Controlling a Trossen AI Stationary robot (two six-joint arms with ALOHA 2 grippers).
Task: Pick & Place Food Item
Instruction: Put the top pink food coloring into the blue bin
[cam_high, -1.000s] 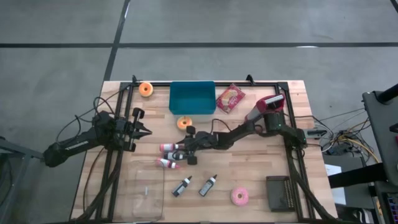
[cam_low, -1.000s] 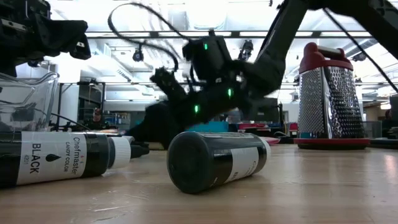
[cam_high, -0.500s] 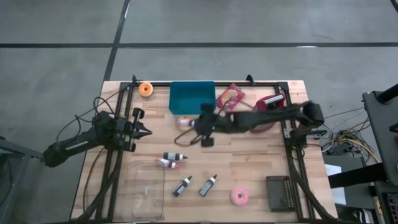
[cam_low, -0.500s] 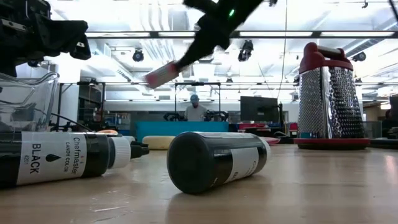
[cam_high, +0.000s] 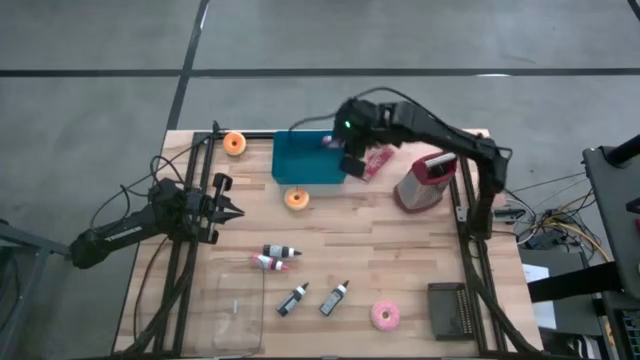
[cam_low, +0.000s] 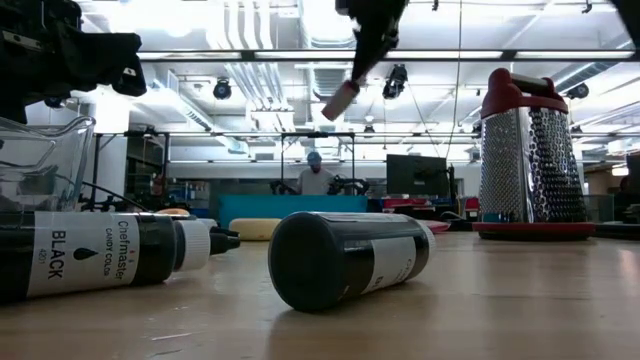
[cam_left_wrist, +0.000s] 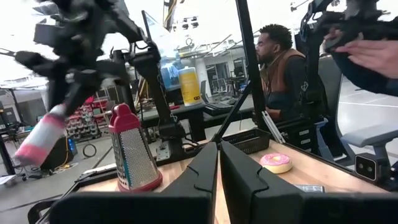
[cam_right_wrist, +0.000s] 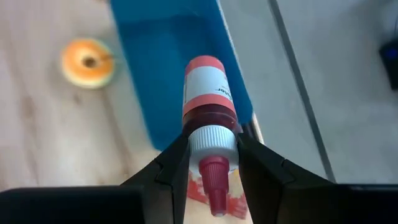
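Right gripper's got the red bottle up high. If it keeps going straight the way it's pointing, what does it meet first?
Probably the blue bin: the right gripper points down at it with the red bottle clamped between its fingers. Height above it is unclear.

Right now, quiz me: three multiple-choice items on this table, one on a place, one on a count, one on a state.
1. Where is the red bottle?
A. Lying beside the pink doughnut
B. Held in the air over the blue bin
C. Inside the clear container

2. How many doughnuts lie on the table?
A. Three
B. One
C. Five

3. How is the left gripper?
A. Shut on a grater
B. Wide open over the bin
C. Shut and empty, at the table's left edge

Answers: 1 B, the right gripper clamps it above the bin. 2 A, two orange and one pink. 3 C, its fingers meet with nothing between.
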